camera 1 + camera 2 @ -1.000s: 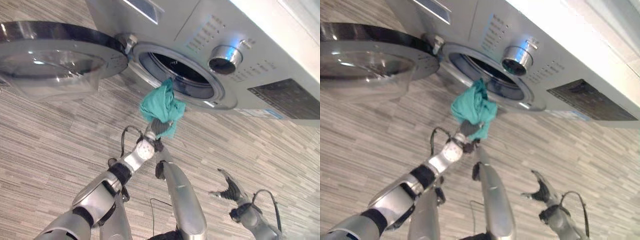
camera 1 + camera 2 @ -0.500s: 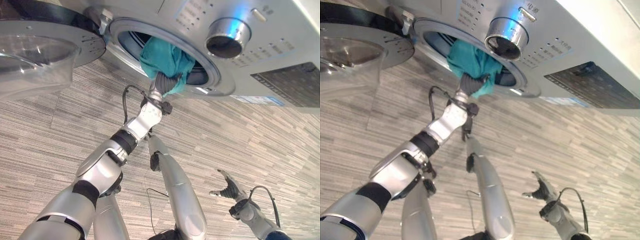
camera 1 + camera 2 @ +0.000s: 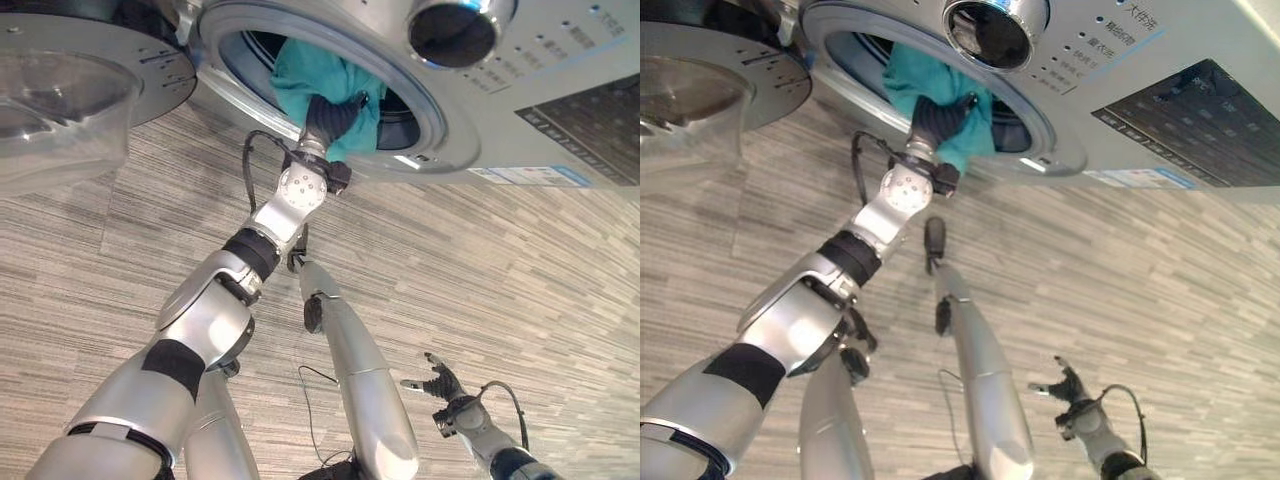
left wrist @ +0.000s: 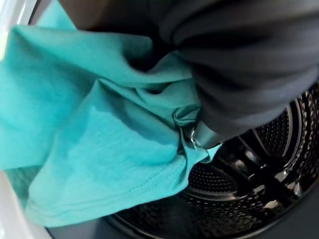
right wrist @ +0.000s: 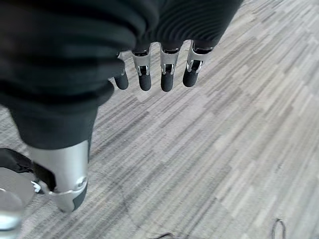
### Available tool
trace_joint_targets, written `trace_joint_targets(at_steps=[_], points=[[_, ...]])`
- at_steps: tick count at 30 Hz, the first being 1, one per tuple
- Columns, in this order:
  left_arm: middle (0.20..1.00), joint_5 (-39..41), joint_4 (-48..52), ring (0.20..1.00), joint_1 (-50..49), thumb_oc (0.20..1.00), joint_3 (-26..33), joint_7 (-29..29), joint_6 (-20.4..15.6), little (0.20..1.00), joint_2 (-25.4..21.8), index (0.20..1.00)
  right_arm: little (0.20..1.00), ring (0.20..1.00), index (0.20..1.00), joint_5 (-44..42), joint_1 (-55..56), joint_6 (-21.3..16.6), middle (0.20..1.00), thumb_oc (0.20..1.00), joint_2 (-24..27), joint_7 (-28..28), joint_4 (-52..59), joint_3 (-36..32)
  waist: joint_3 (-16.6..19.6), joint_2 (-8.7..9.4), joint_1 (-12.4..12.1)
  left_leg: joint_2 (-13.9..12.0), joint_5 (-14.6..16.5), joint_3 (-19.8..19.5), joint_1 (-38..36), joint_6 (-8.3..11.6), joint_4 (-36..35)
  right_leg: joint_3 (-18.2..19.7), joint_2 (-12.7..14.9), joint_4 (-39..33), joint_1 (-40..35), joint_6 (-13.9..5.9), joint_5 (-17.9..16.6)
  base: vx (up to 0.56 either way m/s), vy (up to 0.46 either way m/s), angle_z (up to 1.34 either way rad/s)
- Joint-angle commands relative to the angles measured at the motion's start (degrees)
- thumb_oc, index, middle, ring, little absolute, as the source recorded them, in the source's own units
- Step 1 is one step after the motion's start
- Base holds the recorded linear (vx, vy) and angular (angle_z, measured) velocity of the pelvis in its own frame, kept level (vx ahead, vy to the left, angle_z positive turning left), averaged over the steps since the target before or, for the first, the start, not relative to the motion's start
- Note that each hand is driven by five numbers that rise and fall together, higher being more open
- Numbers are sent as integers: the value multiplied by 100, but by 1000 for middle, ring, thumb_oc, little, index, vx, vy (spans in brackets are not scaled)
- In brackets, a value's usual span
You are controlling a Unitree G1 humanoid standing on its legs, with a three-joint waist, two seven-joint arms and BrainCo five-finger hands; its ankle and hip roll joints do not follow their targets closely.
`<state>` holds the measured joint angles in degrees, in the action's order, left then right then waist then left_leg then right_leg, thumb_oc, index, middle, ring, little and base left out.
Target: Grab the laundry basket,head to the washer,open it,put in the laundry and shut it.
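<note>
Laundry, a teal cloth (image 3: 318, 76), sits in your washer's (image 3: 470, 130) open drum mouth, your left hand (image 3: 332, 118) clamped on it; your right hand (image 3: 437, 383) hangs relaxed above the floor (image 3: 520, 260).

Left hand (image 4: 234, 74) grips teal cloth (image 4: 99, 149) at washer drum (image 4: 249, 189) mouth.

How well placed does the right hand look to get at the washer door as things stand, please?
Probably not well: the right hand hangs low over the floor, open, while the washer door stands swung open on the far left, beyond the left hand pushing the teal cloth into the drum.
</note>
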<state>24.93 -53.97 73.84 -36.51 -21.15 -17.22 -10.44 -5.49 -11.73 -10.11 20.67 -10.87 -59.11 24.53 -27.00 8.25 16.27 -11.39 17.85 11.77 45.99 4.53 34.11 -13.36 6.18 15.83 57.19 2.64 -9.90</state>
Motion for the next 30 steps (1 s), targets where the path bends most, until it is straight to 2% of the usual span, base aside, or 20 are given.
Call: trace_joint_targets(at_steps=[1,6,14,16,19,20,21,26,30], points=[[200,297,135,200,103,200,507,136,-543,200,421,200,1000,1000,1000,-351,240,68,1000,1000,319,-47,-255,139,349,-393,227,-227,-185,-149,157,-235,-30,292,171,1055,139,-687,983,0,0,0],[200,587,100,200,186,200,639,157,-601,200,451,200,1000,1000,1000,-377,145,84,1000,1000,302,-69,-348,172,340,-442,256,-172,-190,-93,75,-245,-136,334,151,983,132,-680,968,0,-1,-1],[200,1024,-80,200,610,200,947,71,-660,200,248,200,1000,1000,1000,-398,293,12,1000,1000,400,-103,60,120,329,-407,371,-209,-113,-54,189,-247,-9,392,92,1066,270,-656,1032,1,-6,-3],[200,1335,-305,200,1071,200,1130,22,-677,200,-154,200,1000,1000,1000,-460,425,-71,1000,1000,505,-68,410,35,330,-373,465,-278,-14,-33,325,-244,205,421,47,1204,416,-646,1099,0,0,0],[200,1628,-440,200,1397,200,1205,57,-681,200,-477,200,1000,1000,1000,-551,478,-115,1000,1000,586,-14,642,-48,340,-374,526,-348,47,-40,486,-228,408,440,20,1339,547,-632,1150,27,-26,-13],[200,2066,-558,200,1866,200,1229,123,-702,200,-849,200,1000,1000,1000,-668,546,-172,1000,1000,658,34,831,-190,356,-392,598,-436,152,-30,642,-246,688,451,-25,1580,698,-611,1251,69,-51,-25],[200,2297,-570,200,2031,200,1259,159,-741,200,-971,200,1000,1000,1000,-700,583,-185,1000,1000,673,45,919,-243,361,-426,611,-463,216,-38,722,-258,815,462,-47,1677,778,-596,1306,73,-54,-22],[200,3021,-465,200,2532,200,1387,132,-898,200,-1226,200,1000,1000,1000,-793,719,-184,1000,1000,846,95,1184,-443,369,-462,656,-565,392,26,879,-300,1234,460,-106,2030,975,-547,1474,55,-34,-7],[200,3350,-471,200,2967,200,1257,165,-964,200,-1503,200,1000,1000,1000,-975,889,-210,1000,1000,1037,232,1549,-630,421,-473,705,-664,569,63,1070,-303,1629,443,-170,2278,1158,-520,1572,53,-25,-3]])
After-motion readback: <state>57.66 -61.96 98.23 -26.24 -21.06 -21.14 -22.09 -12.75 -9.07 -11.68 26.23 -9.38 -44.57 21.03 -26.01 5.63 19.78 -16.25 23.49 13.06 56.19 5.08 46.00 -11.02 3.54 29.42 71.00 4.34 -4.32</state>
